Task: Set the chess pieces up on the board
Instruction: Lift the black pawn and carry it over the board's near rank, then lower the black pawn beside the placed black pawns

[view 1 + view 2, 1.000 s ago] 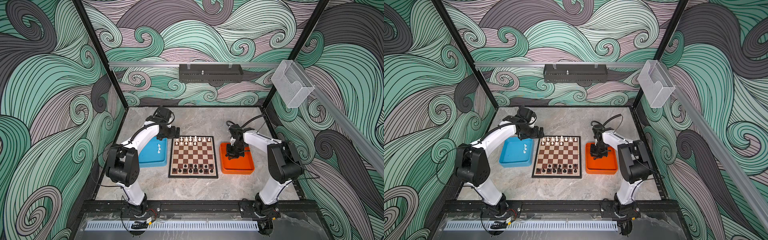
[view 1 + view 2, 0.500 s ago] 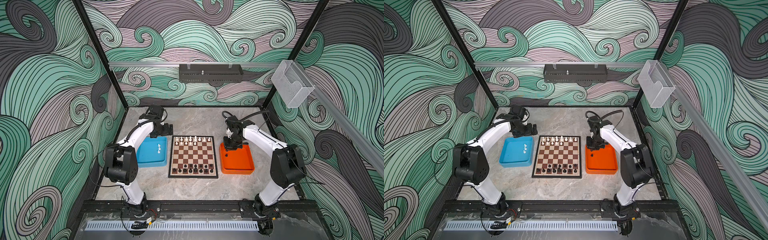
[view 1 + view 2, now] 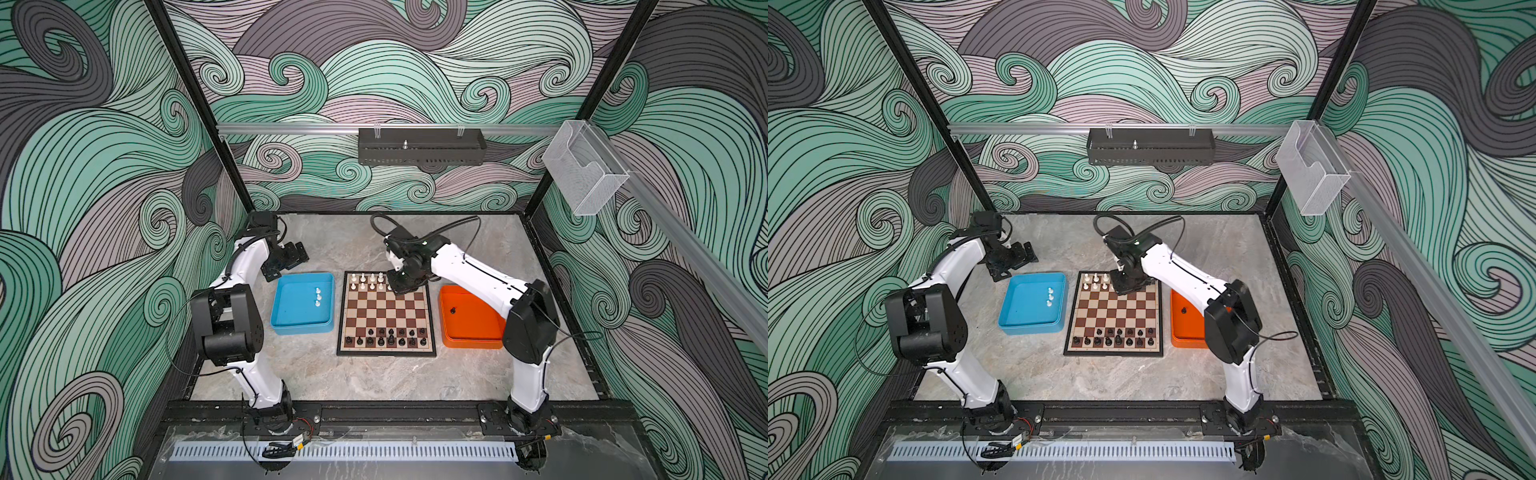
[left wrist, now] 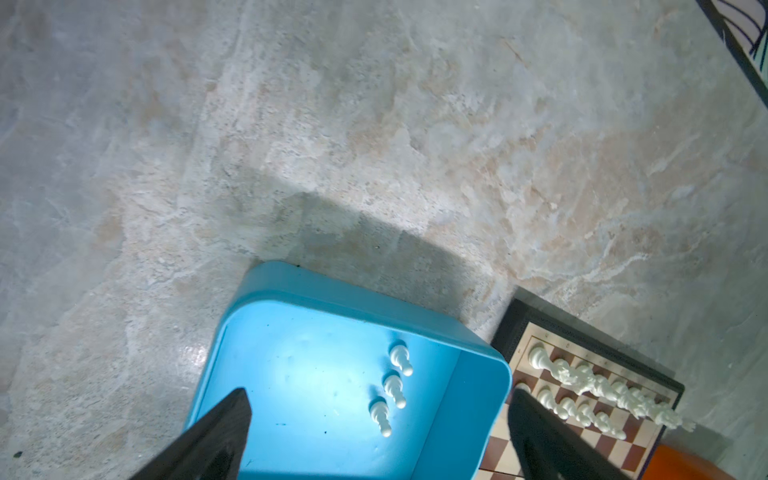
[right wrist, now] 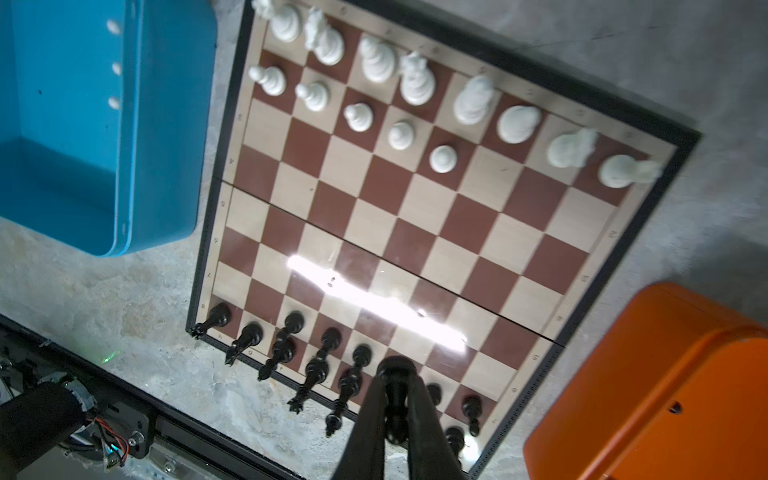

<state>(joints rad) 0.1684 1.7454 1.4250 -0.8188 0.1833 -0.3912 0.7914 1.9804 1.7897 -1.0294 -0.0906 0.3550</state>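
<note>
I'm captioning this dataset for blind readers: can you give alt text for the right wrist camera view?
The right gripper is shut on a small black plastic pawn above the brown-and-cream chessboard. White chess pieces line one end, black chess pieces the other; a blue plastic tray and an orange plastic tray flank the board.

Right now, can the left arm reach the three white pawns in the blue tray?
Probably yes: the left pincer hangs open near the blue tray's far rim, and nothing covers the three white pawns.
</note>
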